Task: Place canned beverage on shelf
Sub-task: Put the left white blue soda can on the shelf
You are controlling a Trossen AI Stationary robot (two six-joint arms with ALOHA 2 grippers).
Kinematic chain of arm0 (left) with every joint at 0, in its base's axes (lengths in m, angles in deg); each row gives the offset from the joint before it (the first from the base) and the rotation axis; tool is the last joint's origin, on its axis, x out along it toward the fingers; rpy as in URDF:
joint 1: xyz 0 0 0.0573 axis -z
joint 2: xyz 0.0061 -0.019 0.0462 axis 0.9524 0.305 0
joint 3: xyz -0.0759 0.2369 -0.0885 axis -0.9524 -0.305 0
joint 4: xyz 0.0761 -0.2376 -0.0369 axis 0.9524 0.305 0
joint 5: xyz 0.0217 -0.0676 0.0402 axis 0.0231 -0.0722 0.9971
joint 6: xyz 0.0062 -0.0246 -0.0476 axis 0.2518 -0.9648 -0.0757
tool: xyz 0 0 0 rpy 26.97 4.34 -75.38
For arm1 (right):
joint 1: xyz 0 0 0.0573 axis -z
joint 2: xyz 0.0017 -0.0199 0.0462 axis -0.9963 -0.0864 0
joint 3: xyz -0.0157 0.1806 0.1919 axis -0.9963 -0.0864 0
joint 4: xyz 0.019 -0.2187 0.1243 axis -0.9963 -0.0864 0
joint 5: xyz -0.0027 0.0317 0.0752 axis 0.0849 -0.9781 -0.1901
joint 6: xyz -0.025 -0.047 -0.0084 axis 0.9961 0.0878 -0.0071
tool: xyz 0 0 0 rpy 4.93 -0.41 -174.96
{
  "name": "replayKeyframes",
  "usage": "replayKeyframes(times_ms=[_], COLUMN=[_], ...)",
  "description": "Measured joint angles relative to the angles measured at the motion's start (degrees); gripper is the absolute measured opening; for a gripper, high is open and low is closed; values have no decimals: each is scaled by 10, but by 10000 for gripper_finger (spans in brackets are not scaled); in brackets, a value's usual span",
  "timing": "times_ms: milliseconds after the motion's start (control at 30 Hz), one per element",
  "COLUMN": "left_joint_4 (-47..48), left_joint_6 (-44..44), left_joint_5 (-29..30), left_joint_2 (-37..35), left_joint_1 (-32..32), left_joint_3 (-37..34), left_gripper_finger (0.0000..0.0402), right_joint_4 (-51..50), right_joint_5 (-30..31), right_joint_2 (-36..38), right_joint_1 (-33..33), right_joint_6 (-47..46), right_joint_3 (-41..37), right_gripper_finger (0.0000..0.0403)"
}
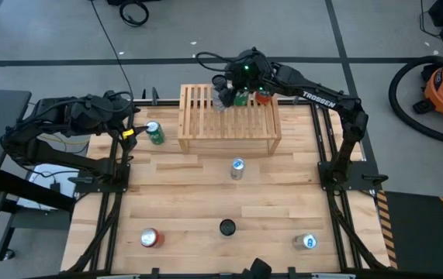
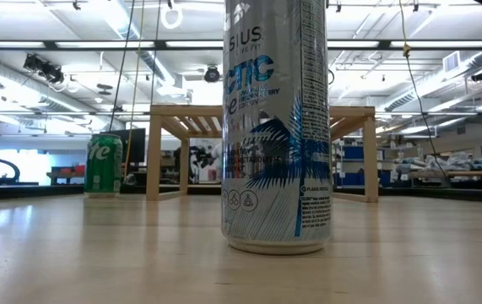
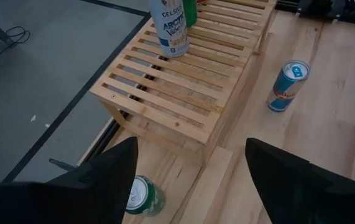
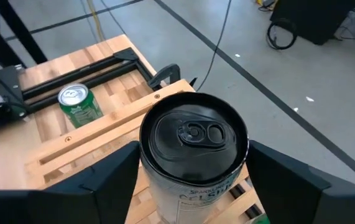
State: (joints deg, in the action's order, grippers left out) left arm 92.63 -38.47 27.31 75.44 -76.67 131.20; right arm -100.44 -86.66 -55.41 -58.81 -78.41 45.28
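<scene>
The light-wood slatted shelf [image 1: 229, 124] stands at the table's far middle. On its far part three cans stand upright: a white can with a black top [image 1: 223, 99], a green one [image 1: 241, 98] and a red one [image 1: 263, 97]. My right gripper [image 4: 194, 155] reaches in from the table's right and is closing on the white can [image 4: 193, 134]. My left gripper [image 3: 189, 180] hangs open at the table's left, above and beside a green can [image 3: 141, 196] that stands on the table. Neither gripper shows in the low view. My right gripper has the white can's upper wall [image 4: 165, 193], just below the black top, between its two fingers [image 4: 106, 180], one on each opposite side. The fingers come from the table's right, slanting down. The can stands upright with its base on the shelf's slats [image 3: 176, 50].
Loose cans stand on the table: a blue-silver one [image 1: 237, 168] in front of the shelf, a red one [image 1: 150, 238] near left, a black-topped white one [image 1: 227, 227] near the middle, filling the low view [image 2: 276, 127], and a blue one [image 1: 308, 242] near right.
</scene>
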Motion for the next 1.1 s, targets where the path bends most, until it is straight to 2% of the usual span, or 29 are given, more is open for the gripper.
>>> replayKeyframes(times_ms=[200,467,800,1100], left_joint_4=[0,0,0,0], left_joint_6=[0,1,1,1], left_joint_5=[0,0,0,0], left_joint_2=[0,0,0,0], left_joint_1=[0,0,0,0], left_joint_3=[0,0,0,0], left_gripper_finger=[299,299,299,299], right_joint_4=[3,4,12,31], right_joint_5=[-44,-79,-158,-182], right_joint_2=[0,0,-1,-1], right_joint_1=[20,25,34,55], right_joint_6=[3,36,143,199], right_joint_3=[0,0,0,0], right_gripper_finger=[245,250,247,247])
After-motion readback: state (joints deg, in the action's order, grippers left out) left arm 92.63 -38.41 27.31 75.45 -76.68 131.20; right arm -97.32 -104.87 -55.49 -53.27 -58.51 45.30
